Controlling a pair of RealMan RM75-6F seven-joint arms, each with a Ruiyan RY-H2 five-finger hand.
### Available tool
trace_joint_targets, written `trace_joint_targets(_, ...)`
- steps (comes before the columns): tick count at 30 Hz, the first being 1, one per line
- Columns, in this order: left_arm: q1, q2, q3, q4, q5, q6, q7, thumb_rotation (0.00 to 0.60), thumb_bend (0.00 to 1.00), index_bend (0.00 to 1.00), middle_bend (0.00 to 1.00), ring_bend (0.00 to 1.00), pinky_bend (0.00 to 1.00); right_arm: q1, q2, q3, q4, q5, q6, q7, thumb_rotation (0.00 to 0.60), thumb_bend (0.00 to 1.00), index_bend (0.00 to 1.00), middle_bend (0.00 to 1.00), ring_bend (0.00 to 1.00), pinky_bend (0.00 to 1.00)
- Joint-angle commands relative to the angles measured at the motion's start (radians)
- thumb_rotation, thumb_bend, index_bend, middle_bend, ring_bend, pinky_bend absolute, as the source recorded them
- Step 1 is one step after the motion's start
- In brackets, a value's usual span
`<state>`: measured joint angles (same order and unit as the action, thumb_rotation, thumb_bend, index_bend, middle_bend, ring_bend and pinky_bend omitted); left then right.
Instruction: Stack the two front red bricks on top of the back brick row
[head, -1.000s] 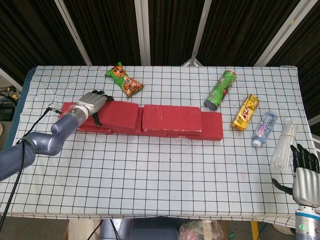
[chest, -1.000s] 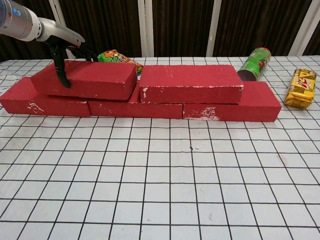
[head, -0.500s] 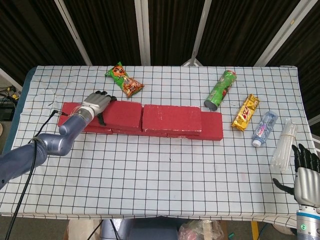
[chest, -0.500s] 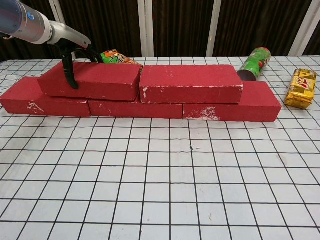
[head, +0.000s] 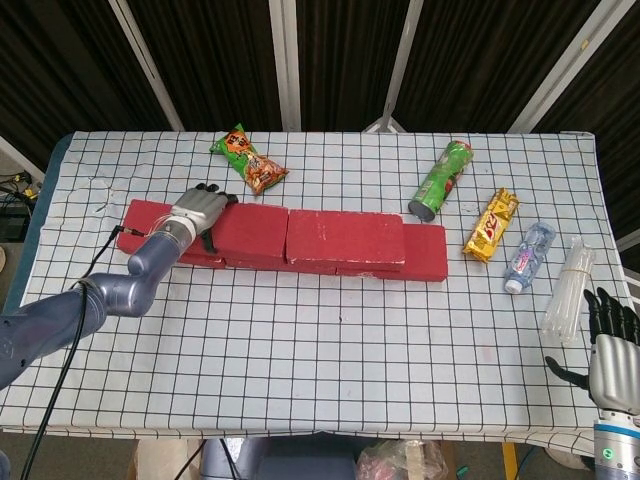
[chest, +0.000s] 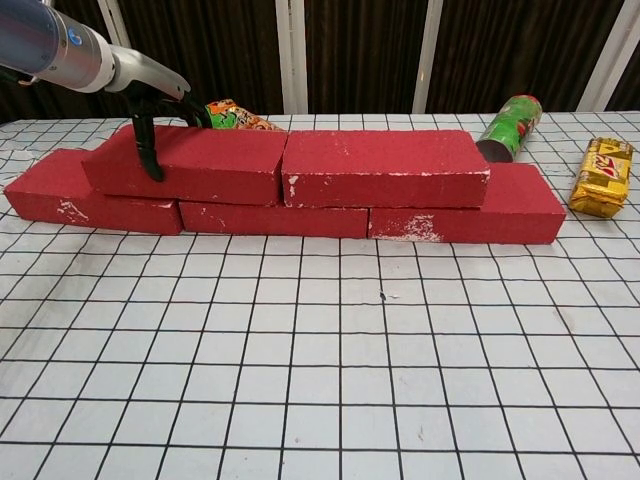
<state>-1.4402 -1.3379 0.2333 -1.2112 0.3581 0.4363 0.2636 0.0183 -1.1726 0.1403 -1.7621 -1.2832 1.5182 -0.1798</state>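
Observation:
Three red bricks form the back row (head: 425, 255) (chest: 520, 205) on the checked cloth. Two more red bricks lie on top of it, end to end. The upper right brick (head: 345, 238) (chest: 385, 168) lies free. My left hand (head: 200, 210) (chest: 155, 105) grips the left part of the upper left brick (head: 250, 230) (chest: 200, 160), with its thumb down the front face and its fingers over the back edge. My right hand (head: 612, 345) hangs open off the table's front right corner, holding nothing; the chest view does not show it.
Behind the bricks lie a green snack bag (head: 250, 160) (chest: 235, 113) and a green can (head: 440, 180) (chest: 510, 125). To the right are a yellow bar (head: 492, 224) (chest: 603, 175), a water bottle (head: 528, 257) and a clear plastic bundle (head: 568, 290).
My left hand has slid the upper left brick to the right until it meets the upper right brick, and it now sits level. The right hand has stayed put.

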Motion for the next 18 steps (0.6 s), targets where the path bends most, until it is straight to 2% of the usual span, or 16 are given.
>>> trace_joint_targets(1,-0.006,0.001,0.005,-0.009,-0.014,0.010,0.008,0.600,0.00,0.24,0.12,0.00,0.00,0.001,0.000,0.000,0.000,0.001,-0.002,0.000,0.600,0.13,0.00,0.00,0.00,0.00)
trace_joint_targets(9,-0.016,-0.001,0.009,-0.021,-0.040,0.028,0.026,0.600,0.00,0.23,0.10,0.00,0.00,0.001,0.000,0.000,-0.002,0.004,-0.004,-0.003,0.600,0.13,0.00,0.00,0.00,0.00)
trace_joint_targets(18,-0.025,-0.002,0.019,-0.031,-0.080,0.042,0.052,0.600,0.00,0.16,0.05,0.00,0.00,0.001,0.001,0.001,-0.005,0.010,-0.006,-0.002,0.600,0.13,0.00,0.00,0.00,0.00)
